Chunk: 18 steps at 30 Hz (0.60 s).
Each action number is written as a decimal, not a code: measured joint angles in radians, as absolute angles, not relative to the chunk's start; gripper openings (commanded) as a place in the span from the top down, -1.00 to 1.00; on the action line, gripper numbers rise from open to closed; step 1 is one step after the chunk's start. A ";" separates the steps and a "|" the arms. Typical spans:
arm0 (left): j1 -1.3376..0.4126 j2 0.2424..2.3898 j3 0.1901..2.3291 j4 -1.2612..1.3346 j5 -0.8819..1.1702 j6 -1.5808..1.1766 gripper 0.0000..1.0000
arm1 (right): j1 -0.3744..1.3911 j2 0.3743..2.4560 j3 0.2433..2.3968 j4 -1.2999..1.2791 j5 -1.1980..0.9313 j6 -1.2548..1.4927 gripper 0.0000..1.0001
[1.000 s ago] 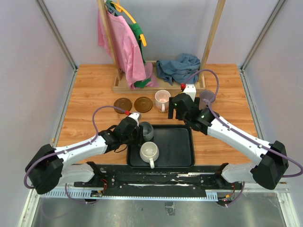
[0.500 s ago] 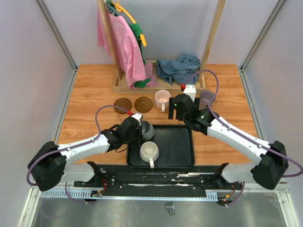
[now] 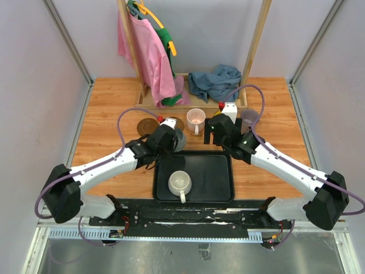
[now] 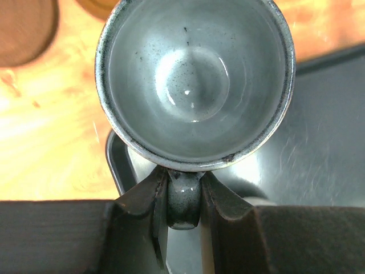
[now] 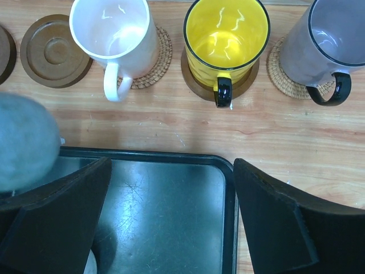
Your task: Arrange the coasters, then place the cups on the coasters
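Note:
My left gripper [image 4: 183,191] is shut on the handle of the dark grey cup [image 4: 197,80] and holds it upright over the far left corner of the black tray [image 4: 319,142]; from above, the cup [image 3: 177,137] hangs just short of two bare dark brown coasters [image 3: 147,125] [image 5: 54,50]. A pale pink cup [image 5: 114,31], a yellow cup [image 5: 226,34] and a lavender-grey cup [image 5: 331,40] each stand on a coaster in a row. A white cup [image 3: 180,184] sits in the tray. My right gripper [image 5: 171,171] is open and empty over the tray's far edge.
The black tray [image 3: 214,177] lies between the two arms at the near edge. Behind the cups stands a wooden rack [image 3: 194,103] with pink and green clothes [image 3: 149,54] hanging from it, and a blue cloth [image 3: 215,81] lies on its base.
My left gripper closed on the grey cup's handle, lifted it from the tray and carried it away toward the bare brown coasters. The right arm has barely moved.

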<state>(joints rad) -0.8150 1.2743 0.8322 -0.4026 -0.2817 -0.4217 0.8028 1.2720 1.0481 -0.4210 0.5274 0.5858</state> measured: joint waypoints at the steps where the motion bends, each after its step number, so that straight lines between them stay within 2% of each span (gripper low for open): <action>1: -0.815 1.292 0.864 -0.403 -0.302 -0.414 0.99 | 0.803 1.269 1.043 -0.419 0.529 0.582 -0.80; 11: -0.790 1.557 1.069 -0.430 -0.475 -0.342 0.99 | 0.803 1.219 1.010 -0.416 0.589 0.556 -0.82; 18: -0.663 1.681 1.152 -0.454 -0.476 -0.329 0.99 | 0.802 1.191 0.989 -0.416 0.613 0.540 -0.81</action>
